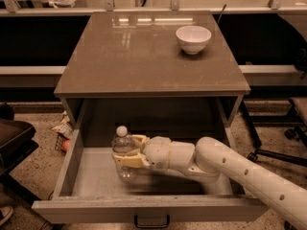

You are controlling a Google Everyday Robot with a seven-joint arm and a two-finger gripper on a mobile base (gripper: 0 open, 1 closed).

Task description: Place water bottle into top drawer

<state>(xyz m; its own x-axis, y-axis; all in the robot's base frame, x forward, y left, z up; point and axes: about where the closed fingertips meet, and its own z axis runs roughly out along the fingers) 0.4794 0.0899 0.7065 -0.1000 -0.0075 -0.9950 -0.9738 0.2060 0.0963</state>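
The top drawer [72,162] is pulled wide open under the cabinet top, with its dark handle [151,222] on the front panel. The water bottle [122,150], clear with a white cap, stands upright inside the drawer on the left-middle of its floor. My gripper [127,150] reaches in from the right, and its pale fingers are closed around the bottle's body. The white arm runs off to the lower right.
A white bowl [193,38] sits on the brown cabinet top [144,56] at the back right. Clutter lies on the floor left of the drawer [62,133]. A chair base [278,152] stands to the right.
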